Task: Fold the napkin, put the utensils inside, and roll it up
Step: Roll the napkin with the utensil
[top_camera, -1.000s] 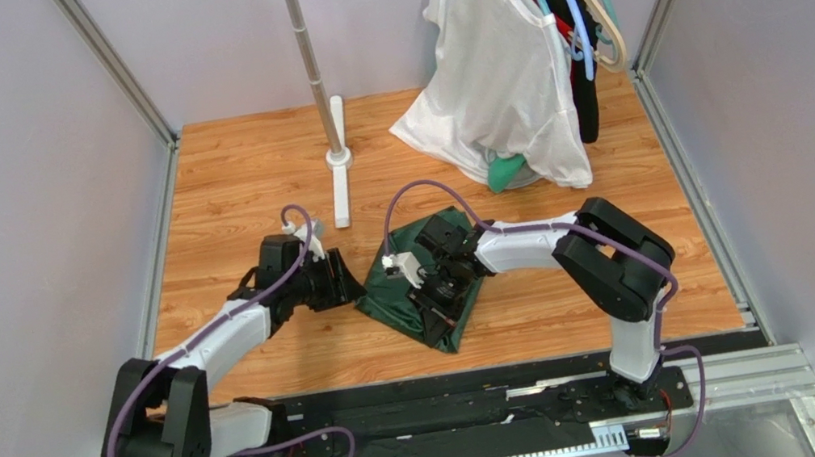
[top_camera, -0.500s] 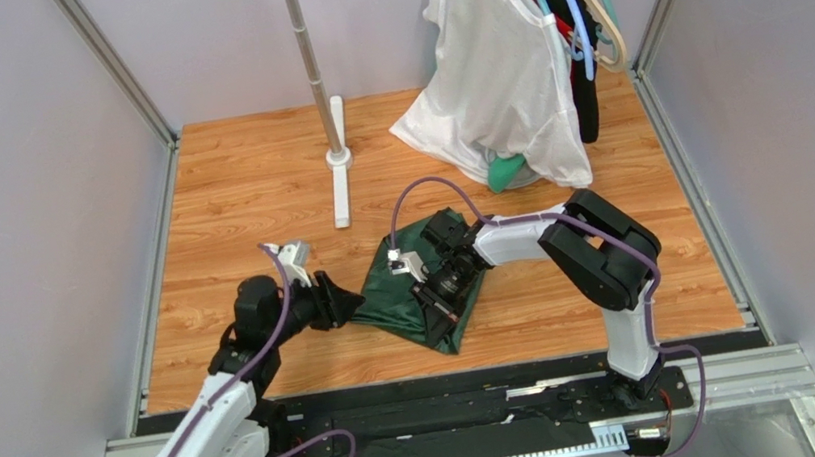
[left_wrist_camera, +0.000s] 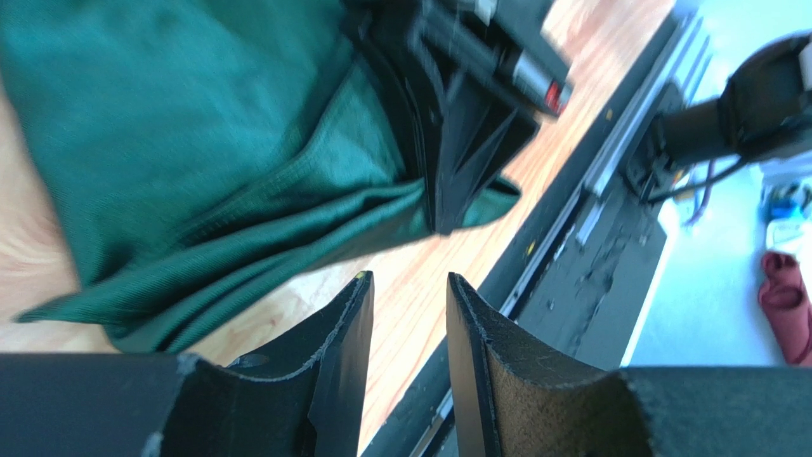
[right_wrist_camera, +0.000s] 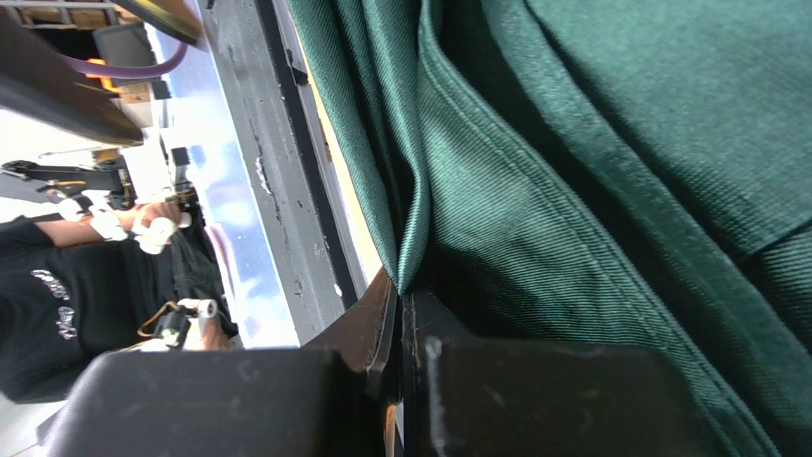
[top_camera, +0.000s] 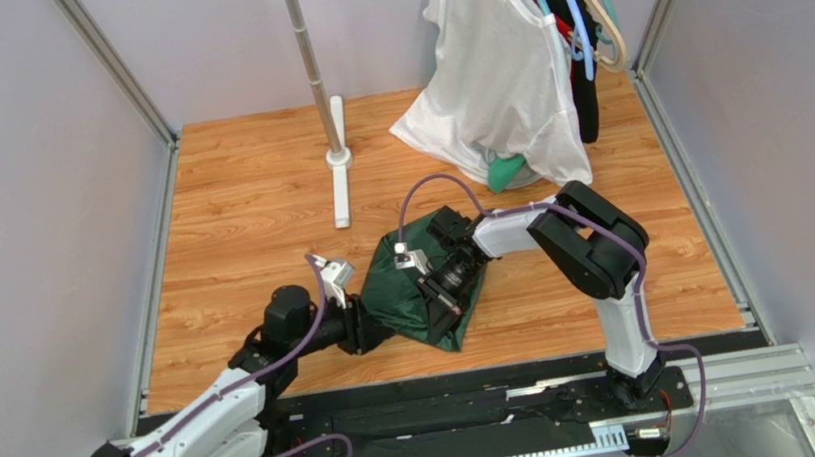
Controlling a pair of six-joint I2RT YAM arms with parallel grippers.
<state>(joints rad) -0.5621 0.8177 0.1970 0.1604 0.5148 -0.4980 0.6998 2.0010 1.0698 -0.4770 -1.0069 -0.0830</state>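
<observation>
Lying bunched in the lower middle of the top view, the napkin [top_camera: 395, 289] sits on the wooden table [top_camera: 247, 193], close to its front edge and between the two claws. From above, the right gripper [top_camera: 439, 317] rests over the right part of the cloth and the left gripper [top_camera: 369, 323] is at its left edge. From there I cannot tell if the fingers are together.

The wrist views answer this. In the right wrist view the right gripper [right_wrist_camera: 400, 295] has its two black fingers pressed together on a thin raised fold of the napkin [right_wrist_camera: 619, 190], so it pinches the cloth. In the left wrist view the left gripper [left_wrist_camera: 405, 286] keeps a narrow gap between its fingers, with bare wood and the table's dark front edge seen through it. It holds nothing, and the napkin [left_wrist_camera: 191, 143] lies just beyond the tips.

Only the top view shows the white garment [top_camera: 498, 67] on hangers, in the upper right. A black shirt [right_wrist_camera: 48, 324] in the lower left of the right wrist view carries white print, too blurred to read.
</observation>
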